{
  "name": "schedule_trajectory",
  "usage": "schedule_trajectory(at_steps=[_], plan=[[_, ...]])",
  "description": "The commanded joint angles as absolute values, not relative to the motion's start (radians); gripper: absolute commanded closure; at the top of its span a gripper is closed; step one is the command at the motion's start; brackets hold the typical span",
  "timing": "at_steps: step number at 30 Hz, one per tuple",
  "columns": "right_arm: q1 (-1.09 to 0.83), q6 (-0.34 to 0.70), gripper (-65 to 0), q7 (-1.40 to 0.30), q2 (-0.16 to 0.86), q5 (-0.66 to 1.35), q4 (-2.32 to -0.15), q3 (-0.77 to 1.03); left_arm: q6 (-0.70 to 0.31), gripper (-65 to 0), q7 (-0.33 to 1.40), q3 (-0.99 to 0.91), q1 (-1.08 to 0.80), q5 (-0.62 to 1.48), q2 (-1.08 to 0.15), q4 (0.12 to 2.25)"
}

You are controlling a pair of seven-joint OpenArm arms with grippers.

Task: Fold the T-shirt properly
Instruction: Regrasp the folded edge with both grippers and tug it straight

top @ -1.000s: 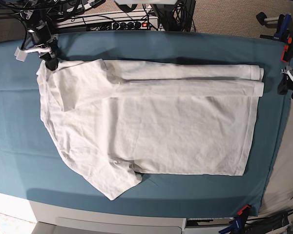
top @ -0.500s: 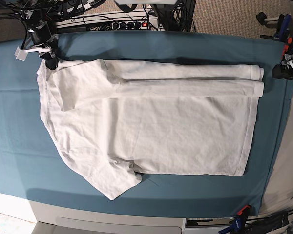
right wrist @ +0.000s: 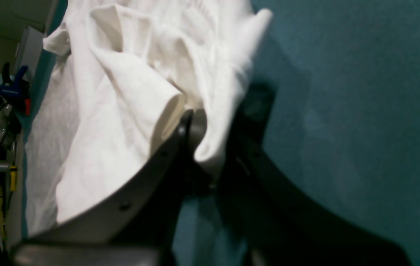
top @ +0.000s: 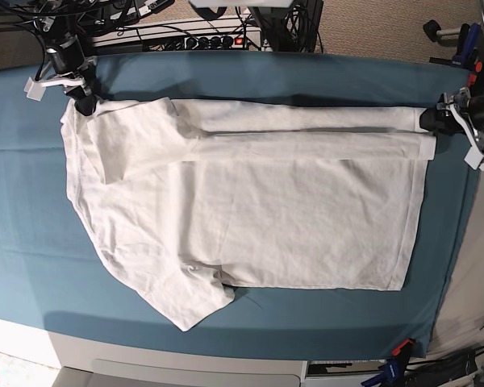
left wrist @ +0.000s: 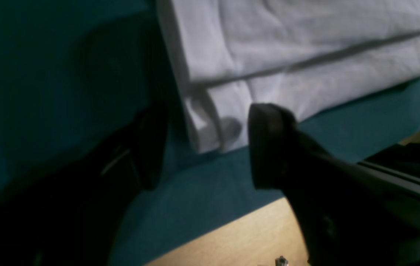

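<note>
Along the near edge of the worktop, a strip of teal cloth sheet lies bare, and clamps bite that sheet at the near right corner. The T-shirt lies flat across the middle of the sheet, its lower sleeve pointing toward the near edge, its far long side folded over into a narrow band running along the far edge. At the far right corner the left gripper stands with its jaws about half open; in the left wrist view its two dark fingers straddle the rolled hem corner of the folded band without closing on it, one finger just beside the cloth. At the far left corner the right gripper is clamped on a bunched fold of the T-shirt by the collar end. Beyond the far edge sit cables and a power strip.
</note>
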State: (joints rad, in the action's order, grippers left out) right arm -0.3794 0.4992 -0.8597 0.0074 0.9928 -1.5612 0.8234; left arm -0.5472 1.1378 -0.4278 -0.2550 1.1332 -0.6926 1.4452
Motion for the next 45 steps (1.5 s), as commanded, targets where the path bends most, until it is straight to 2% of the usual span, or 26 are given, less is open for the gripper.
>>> schedule_trajectory(at_steps=[1, 11, 12, 15, 18, 29, 38, 45], plan=[[-0.385, 0.508, 0.0, -0.864, 0.014, 0.987, -1.571, 0.825, -0.55, -33.8, 1.131, -0.438, -0.251, 1.145, -0.714, 1.457], [-0.385, 0.508, 0.0, -0.864, 0.014, 0.987, -1.571, 0.825, -0.551, -33.3, 1.13, -0.434, -0.255, 1.145, -0.65, 1.457], [-0.385, 0.508, 0.0, -0.864, 0.014, 0.987, -1.571, 0.825, -0.551, -31.5, 1.13, -0.434, -0.255, 1.145, -0.648, 1.457], [-0.385, 0.509, 0.0, -0.864, 0.014, 0.987, -1.571, 0.825, -0.55, -20.0, 1.13, -0.434, -0.255, 1.145, -0.648, 1.457], [-0.385, 0.508, 0.0, -0.865, 0.014, 0.987, -1.571, 0.825, -0.551, -0.4, 1.129, -0.434, -0.255, 1.145, -0.648, 1.457], [-0.46, 0.525, 0.0, -0.888, 0.052, 0.998, -1.633, 0.826, -0.551, 0.0, 1.16, -0.435, -0.268, 1.163, -0.699, 1.467], [-0.576, 0.527, 0.0, -0.888, 0.056, 0.994, -1.762, 0.826, -0.551, 0.0, 1.172, -0.435, -0.425, 1.167, -0.706, 1.568], [-0.644, 0.527, 0.0, -0.889, 0.094, 0.994, -1.775, 0.833, -0.551, 0.0, 1.172, -0.435, -0.51, 1.153, -0.706, 1.634]])
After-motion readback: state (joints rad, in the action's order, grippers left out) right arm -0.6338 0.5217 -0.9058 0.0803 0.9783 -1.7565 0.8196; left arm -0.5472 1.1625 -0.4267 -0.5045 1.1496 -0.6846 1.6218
